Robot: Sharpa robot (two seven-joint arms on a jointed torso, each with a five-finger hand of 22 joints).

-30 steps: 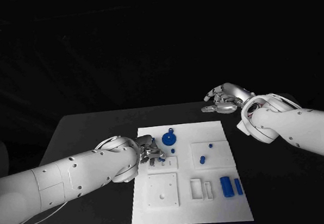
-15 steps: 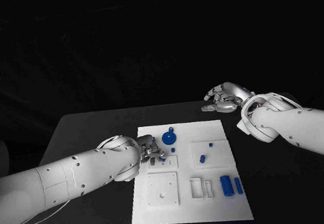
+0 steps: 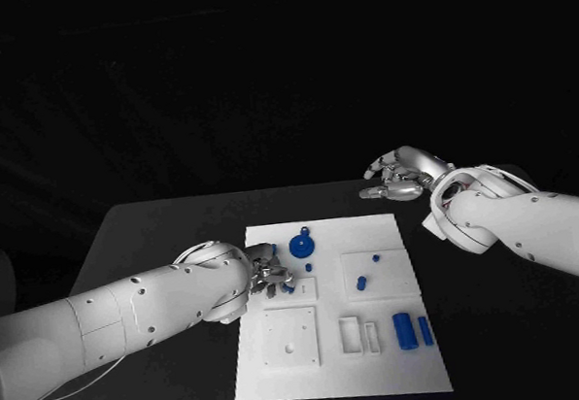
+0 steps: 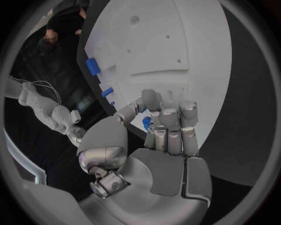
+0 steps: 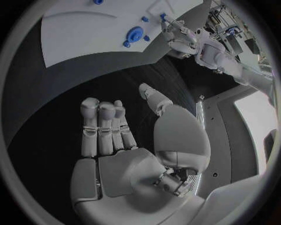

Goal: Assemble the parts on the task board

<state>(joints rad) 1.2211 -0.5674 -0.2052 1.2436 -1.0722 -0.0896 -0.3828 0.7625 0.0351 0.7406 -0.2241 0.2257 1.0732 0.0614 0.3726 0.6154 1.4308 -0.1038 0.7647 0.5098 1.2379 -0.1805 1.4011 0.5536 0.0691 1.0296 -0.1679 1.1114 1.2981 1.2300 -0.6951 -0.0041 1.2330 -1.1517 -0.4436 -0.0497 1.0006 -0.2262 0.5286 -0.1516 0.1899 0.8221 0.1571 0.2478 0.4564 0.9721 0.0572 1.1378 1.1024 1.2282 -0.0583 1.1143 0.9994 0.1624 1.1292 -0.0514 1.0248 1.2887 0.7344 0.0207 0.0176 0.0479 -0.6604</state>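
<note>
The black table (image 3: 152,225) carries the white task board (image 3: 341,375), which lies lengthwise in the middle of it. The two white arms come in from either side; the left arm (image 3: 119,312) reaches across the board's left edge, and the right arm (image 3: 547,224) stays over bare table off the board's far right corner.

The left hand (image 3: 269,273) sits low over the left part of the board, fingers curled in together. In the left wrist view a small blue part (image 4: 145,123) shows between the thumb and the fingers (image 4: 170,126), so the hand pinches it (how firmly cannot be told).

The right hand (image 3: 397,176) hovers beyond the board's far edge, holding nothing; in the right wrist view its fingers (image 5: 102,126) lie bent and side by side with the thumb set apart.

On the board, a round blue disc (image 3: 302,248) lies near the far edge just beside the left hand. Two blue blocks (image 3: 413,330) stand side by side near the right edge, nearer the robot. A small blue peg (image 3: 362,285) sits in the right-middle section.
</note>
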